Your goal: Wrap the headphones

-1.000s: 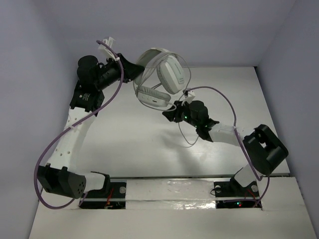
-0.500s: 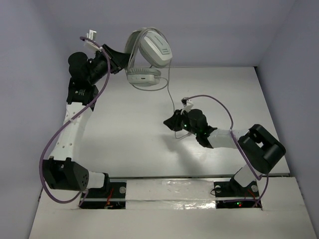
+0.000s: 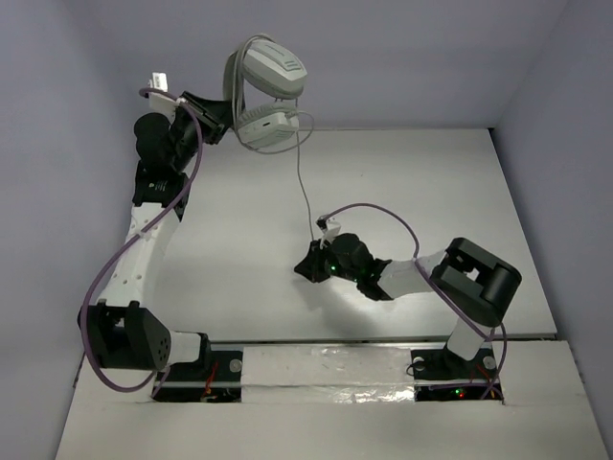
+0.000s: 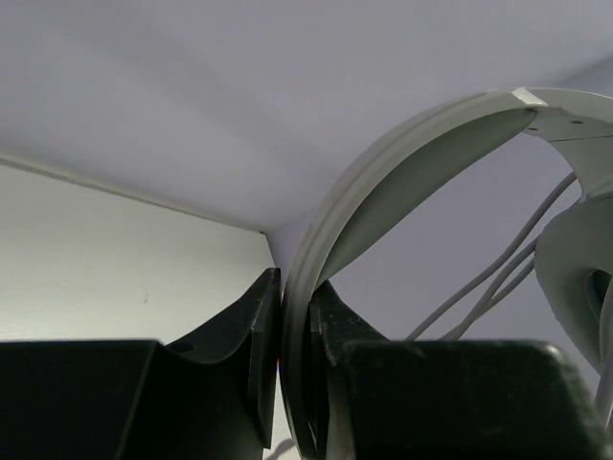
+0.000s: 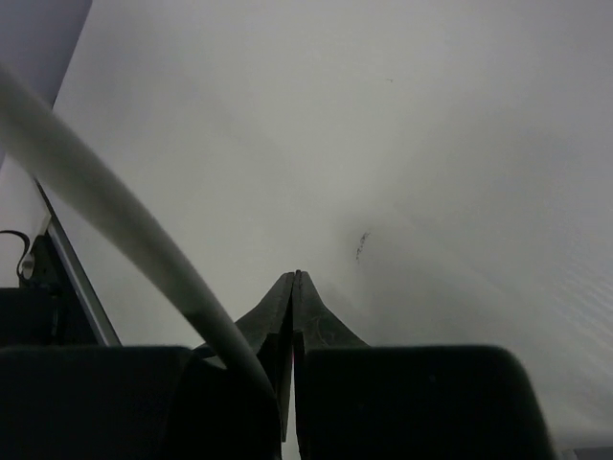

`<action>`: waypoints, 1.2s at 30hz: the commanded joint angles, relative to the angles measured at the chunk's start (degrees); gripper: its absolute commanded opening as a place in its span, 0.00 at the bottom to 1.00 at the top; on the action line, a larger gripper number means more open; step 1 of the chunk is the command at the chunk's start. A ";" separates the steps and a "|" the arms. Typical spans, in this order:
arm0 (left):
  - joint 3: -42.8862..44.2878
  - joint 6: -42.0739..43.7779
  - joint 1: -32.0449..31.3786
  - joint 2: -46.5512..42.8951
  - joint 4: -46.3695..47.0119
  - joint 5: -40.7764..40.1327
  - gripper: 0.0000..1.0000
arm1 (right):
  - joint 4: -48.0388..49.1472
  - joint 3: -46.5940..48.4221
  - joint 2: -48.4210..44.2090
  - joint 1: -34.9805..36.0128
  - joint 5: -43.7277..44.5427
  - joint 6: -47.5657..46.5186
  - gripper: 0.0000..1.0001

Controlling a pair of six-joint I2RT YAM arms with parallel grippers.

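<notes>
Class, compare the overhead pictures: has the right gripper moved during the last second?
Yes. The right gripper has shifted left and away from the far edge of the table, toward its near edge.

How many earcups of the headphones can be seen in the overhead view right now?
2. Both are on the white over-ear headphones held up by the left gripper at the far left: one oval earcup on top, the other directly below it.

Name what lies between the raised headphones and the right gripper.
Only the thin cable, running from the headphones down to the right gripper above the table, in the top view.
</notes>
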 commanded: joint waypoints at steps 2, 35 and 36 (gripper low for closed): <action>-1.21 -0.93 0.28 -6.66 5.37 -13.27 0.00 | -0.17 2.10 -0.47 3.68 0.11 0.77 0.00; -20.22 36.45 -33.91 -3.76 -15.35 -60.17 0.00 | -78.84 46.93 -21.39 18.38 38.59 -24.01 0.00; -20.03 36.62 -33.91 -4.63 -15.90 -59.12 0.00 | -79.02 47.19 -21.48 17.85 40.43 -24.45 0.00</action>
